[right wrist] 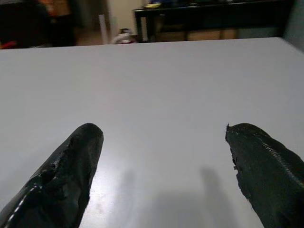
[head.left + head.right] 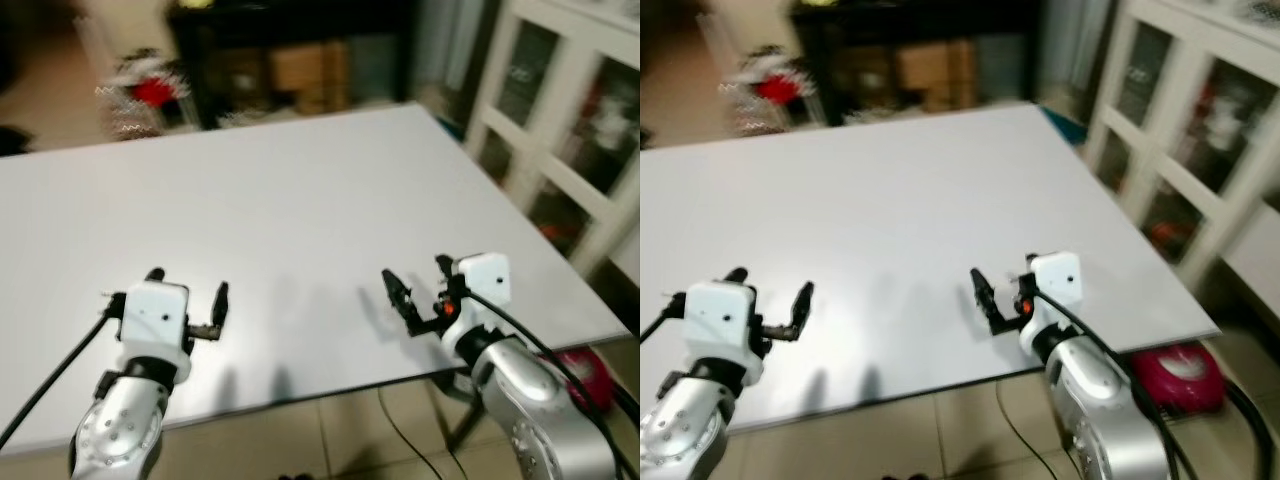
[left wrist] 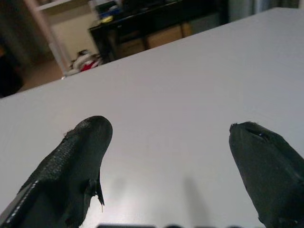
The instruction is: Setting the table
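Over the near edge of the white counter [image 2: 300, 190], your left pincer [image 2: 188, 290] and right pincer [image 2: 420, 290] are hovering side by side, well apart, both released with fingers spread and grasping nothing. Past the far edge, a dark shelf unit [image 2: 290, 60] is standing; a white glass-fronted cabinet [image 2: 560, 130] is standing at your right.

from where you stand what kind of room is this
Probably a dining room or living area in a home. A large white table takes up the foreground, a white glass-fronted cabinet stands to its right, and a dark sideboard sits against the far wall. Both grippers, left and right, hover over the table, fingers open.
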Robot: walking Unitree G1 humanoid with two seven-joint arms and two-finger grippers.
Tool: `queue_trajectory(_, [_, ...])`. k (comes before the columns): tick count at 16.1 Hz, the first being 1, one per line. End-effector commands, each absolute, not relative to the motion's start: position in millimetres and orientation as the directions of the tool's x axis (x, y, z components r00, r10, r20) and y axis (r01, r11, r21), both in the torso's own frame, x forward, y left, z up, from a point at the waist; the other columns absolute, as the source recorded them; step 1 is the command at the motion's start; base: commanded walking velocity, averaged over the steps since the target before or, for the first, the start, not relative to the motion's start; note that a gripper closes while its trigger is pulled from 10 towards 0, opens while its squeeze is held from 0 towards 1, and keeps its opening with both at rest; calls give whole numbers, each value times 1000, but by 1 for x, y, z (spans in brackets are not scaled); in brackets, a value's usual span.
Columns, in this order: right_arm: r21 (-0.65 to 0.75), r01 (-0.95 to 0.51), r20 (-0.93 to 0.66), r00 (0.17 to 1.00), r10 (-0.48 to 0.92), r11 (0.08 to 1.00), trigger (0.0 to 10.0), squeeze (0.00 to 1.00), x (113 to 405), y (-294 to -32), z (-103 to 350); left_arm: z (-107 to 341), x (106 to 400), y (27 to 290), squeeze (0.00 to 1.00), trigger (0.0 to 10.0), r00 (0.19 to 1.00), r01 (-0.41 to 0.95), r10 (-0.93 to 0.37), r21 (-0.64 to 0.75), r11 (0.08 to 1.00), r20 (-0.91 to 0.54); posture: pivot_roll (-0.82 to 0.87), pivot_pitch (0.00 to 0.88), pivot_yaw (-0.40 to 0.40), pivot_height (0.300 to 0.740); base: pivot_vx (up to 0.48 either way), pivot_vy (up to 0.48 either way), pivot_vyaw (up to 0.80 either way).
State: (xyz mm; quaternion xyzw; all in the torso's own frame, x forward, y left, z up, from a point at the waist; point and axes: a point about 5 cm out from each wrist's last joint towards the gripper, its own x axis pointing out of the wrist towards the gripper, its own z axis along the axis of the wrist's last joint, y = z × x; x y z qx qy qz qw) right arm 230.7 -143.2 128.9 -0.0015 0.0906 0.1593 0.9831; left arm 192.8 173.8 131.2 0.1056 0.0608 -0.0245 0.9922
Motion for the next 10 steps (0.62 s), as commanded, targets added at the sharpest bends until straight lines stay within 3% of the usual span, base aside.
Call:
queue_trajectory(1, [44, -311, -197, 929, 313, 949, 10000, 1000, 231, -144, 126, 133, 191, 176, 0, 10000, 993, 48, -23, 220, 974, -118, -90, 4, 87, 740, 0, 0, 800])
queue_trajectory(5, [50, -304, -200, 930, 308, 951, 10000, 1000, 232, -145, 125, 132, 190, 176, 0, 10000, 990, 36, -7, 204, 978, -139, -87, 8, 85, 740, 0, 0, 800])
queue_trajectory(8, [68, -290, -196, 934, 298, 955, 10000, 1000, 234, -143, 127, 135, 191, 178, 0, 10000, 991, 29, 0, 207, 978, -136, -85, 10, 87, 740, 0, 0, 0])
queue_trajectory(10, [49, -292, -201, 934, 296, 955, 10000, 1000, 234, -141, 126, 137, 190, 179, 0, 10000, 991, 25, 4, 210, 977, -136, -79, 15, 87, 740, 0, 262, 0])
